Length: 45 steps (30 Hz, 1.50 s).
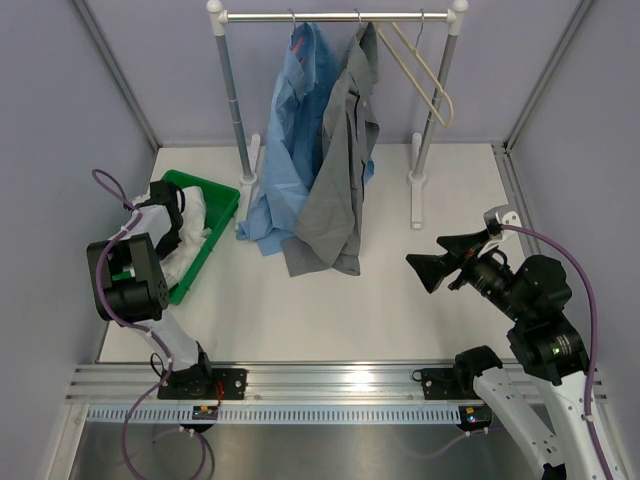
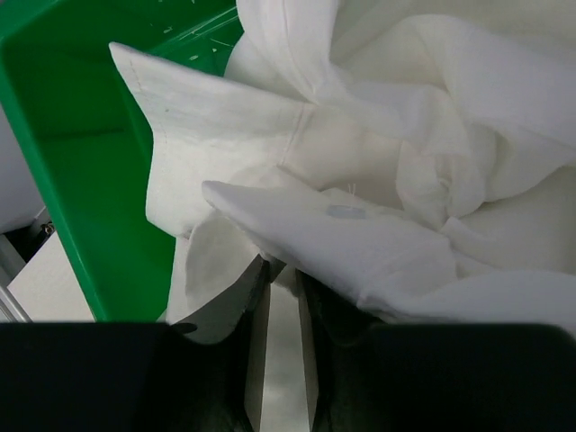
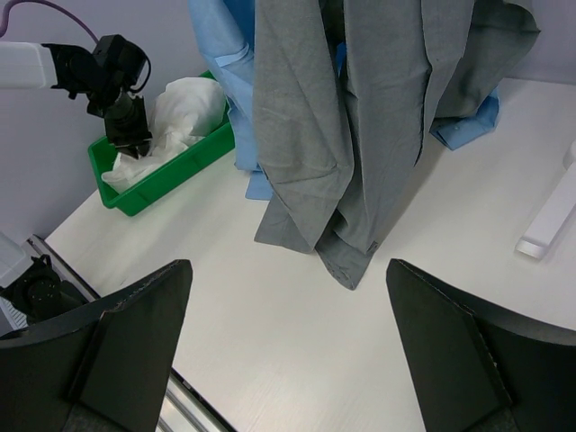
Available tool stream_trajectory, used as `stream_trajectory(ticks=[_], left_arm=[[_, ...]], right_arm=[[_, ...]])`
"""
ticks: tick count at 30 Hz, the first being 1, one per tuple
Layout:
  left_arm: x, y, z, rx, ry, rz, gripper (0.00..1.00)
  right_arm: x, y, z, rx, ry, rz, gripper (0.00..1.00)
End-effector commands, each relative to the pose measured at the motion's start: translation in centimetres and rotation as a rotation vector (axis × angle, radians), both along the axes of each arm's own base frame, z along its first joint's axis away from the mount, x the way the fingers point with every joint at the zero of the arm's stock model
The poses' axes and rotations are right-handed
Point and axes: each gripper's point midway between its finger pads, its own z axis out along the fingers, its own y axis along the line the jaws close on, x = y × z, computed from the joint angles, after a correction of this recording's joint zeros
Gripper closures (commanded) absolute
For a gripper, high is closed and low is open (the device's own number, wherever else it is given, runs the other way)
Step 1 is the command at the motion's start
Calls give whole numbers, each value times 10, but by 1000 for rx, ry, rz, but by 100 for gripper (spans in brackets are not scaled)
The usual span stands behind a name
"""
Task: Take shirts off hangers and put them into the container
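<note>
In the container (image 1: 208, 190), the white shirt (image 1: 192, 232), with the left gripper (image 2: 281, 306) right down on top of it!
Crumpled white cloth heaped in the bright green tray at the left of the overhead view, spread along most of its length; left fingers (image 2: 216, 378) showing only a narrow gap, cloth draped across the tips; cannot tell whether pinching or merely touching; moving right, light blue shirt (image 1: 290, 130) and grey shirt (image 1: 345, 170) side by side on the rail (image 1: 340, 16) at upper centre, touching each other, tails down on the table (image 1: 420, 310); one bare cream hanger (image 1: 425, 75) tilted near the rail's right end; at lower right of the overhead view, the right gripper (image 3: 288, 267), well apart from the clothes, fingers spread wide with nothing between them, facing the grey shirt's hem.
</note>
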Motion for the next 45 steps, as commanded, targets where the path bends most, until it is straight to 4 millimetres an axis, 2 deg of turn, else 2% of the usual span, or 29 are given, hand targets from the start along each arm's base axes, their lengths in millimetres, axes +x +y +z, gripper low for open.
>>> stream_trajectory(ticks=[1, 2, 3, 4, 5, 8, 9, 12, 17, 19, 23, 26, 27, 30, 31, 33, 34, 37, 38, 39, 41, 42, 45], left_arm=[[19, -2, 7, -24, -72, -4, 75], [19, -3, 11, -26, -85, -3, 69], [20, -5, 16, -35, -101, -7, 68], [23, -5, 31, -33, -141, -15, 66], [24, -6, 39, -32, -165, -20, 58], [26, -7, 68, -20, -247, -31, 41], [25, -6, 73, -17, -257, -30, 31], [27, -6, 94, -4, -291, -33, 20], [30, -5, 129, 21, -376, -46, 18], [36, -12, 144, 12, -415, -78, 19], [59, -38, 172, -10, -508, -171, 23], [84, -61, 180, -62, -558, -240, 28], [95, -74, 172, -102, -553, -274, 29], [118, -91, 175, -126, -574, -327, 34], [127, -93, 164, -136, -557, -332, 35], [138, -93, 155, -153, -558, -320, 37], [144, -91, 137, -157, -521, -312, 38], [152, -83, 109, -170, -471, -286, 40], [154, -82, 86, -204, -430, -272, 41], [151, -71, 73, -232, -421, -224, 42], [150, -66, 41, -292, -385, -185, 44], [143, -59, 27, -297, -357, -161, 45], [134, -50, -5, -265, -263, -152, 47]], right_arm=[[-3, 5, 8, 15, -27, 28, 1], [-3, 4, 8, 14, -29, 27, 1], [-2, 4, 8, 14, -29, 25, 1], [-3, 4, 8, 16, -30, 27, 1], [-3, 5, 8, 16, -31, 30, 1], [-2, 6, 9, 18, -30, 36, 0], [-3, 7, 8, 19, -28, 40, 0], [-4, 7, 9, 20, -30, 43, 1], [-5, 6, 10, 21, -36, 40, 1], [-5, 6, 9, 22, -36, 42, 1], [-5, 7, 10, 21, -37, 47, 1], [-4, 7, 8, 20, -31, 42, 1], [-4, 6, 8, 18, -30, 40, 1], [-2, 6, 6, 13, -19, 36, 1], [-2, 6, 6, 12, -22, 36, 0], [-1, 6, 5, 10, -16, 31, 0], [0, 5, 4, 7, -15, 27, 1], [1, 5, 3, 6, -8, 25, 1], [1, 5, 2, 4, -7, 22, 1], [2, 5, 2, 3, -4, 21, 1], [3, 5, 1, -1, 1, 18, 1], [4, 5, 0, -2, 5, 18, 0], [6, 6, -1, -3, 12, 19, 1]])
